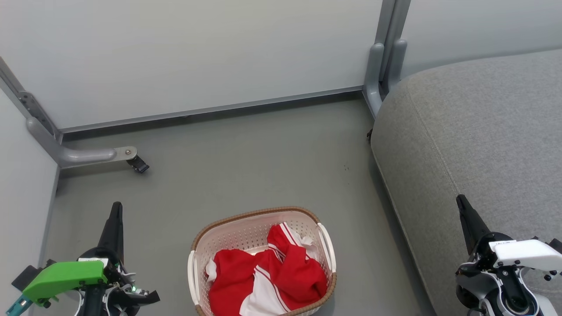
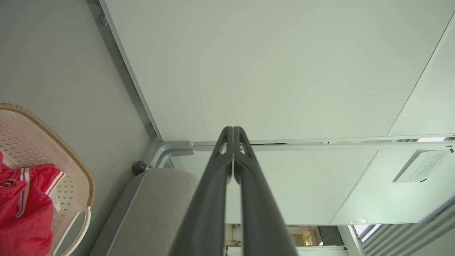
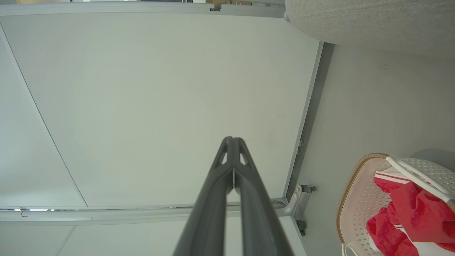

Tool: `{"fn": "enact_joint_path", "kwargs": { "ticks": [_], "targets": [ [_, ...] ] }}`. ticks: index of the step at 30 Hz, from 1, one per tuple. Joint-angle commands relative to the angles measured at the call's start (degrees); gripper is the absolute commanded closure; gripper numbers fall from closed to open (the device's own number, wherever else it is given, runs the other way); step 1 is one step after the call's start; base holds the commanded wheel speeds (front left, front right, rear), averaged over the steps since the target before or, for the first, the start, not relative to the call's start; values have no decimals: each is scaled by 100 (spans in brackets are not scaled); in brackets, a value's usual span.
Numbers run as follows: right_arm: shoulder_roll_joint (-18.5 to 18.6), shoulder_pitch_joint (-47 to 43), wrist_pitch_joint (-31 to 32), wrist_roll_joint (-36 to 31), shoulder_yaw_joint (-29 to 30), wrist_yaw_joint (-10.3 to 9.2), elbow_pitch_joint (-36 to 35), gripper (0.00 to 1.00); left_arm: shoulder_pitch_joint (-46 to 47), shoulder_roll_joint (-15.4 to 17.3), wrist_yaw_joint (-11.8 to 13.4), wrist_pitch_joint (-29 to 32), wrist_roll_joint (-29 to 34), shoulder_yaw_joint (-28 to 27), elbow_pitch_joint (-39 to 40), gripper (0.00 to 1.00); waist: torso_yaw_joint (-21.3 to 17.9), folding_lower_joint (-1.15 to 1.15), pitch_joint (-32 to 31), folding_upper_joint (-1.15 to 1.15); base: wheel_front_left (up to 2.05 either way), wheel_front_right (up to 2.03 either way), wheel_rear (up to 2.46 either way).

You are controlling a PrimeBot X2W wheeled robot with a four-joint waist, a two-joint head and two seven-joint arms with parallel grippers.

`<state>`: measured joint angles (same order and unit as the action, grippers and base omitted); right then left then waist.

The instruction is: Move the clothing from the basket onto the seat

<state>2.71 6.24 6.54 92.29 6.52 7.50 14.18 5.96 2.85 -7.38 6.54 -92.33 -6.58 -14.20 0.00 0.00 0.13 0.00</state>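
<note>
Red-and-white soft fabric clothing (image 1: 272, 276) is lying in the cream perforated plastic basket (image 1: 246, 235); left gripper (image 1: 117, 206) and right gripper (image 1: 460, 201) are both pressing their fingers together.

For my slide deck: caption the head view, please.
Clothing lies in the basket near the seat; left gripper and right gripper shut, empty.

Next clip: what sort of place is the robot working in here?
Probably a staged home corner inside a lab or office, not a real house: pale partition panels on grey metal feet wall it in, with a grey upholstered seat and a laundry basket on the grey floor.
</note>
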Motion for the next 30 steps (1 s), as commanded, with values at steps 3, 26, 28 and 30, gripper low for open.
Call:
{"fn": "enact_joint_path", "kwargs": {
  "ticks": [3, 26, 28, 30],
  "targets": [
    [35, 26, 17, 21, -1, -2, 6, 100, 71, 5, -26, 18, -15, -8, 17, 100, 0, 0, 0, 0, 0, 0, 0],
    [-43, -218, -393, -644, -106, -1, -95, 0, -123, -30, 5, -397, 763, 201, 71, 0, 7, 0, 24, 0, 0, 0, 0],
    [-40, -218, -445, -837, -113, -1, -150, 0, -113, -28, 4, -448, 945, 217, 112, 0, 7, 0, 29, 0, 0, 0, 0],
    [-38, -217, -495, -1076, -130, -1, -210, 0, -101, -27, 11, -499, 1153, 238, 155, 0, 9, 0, 33, 0, 0, 0, 0]
  ]
}}
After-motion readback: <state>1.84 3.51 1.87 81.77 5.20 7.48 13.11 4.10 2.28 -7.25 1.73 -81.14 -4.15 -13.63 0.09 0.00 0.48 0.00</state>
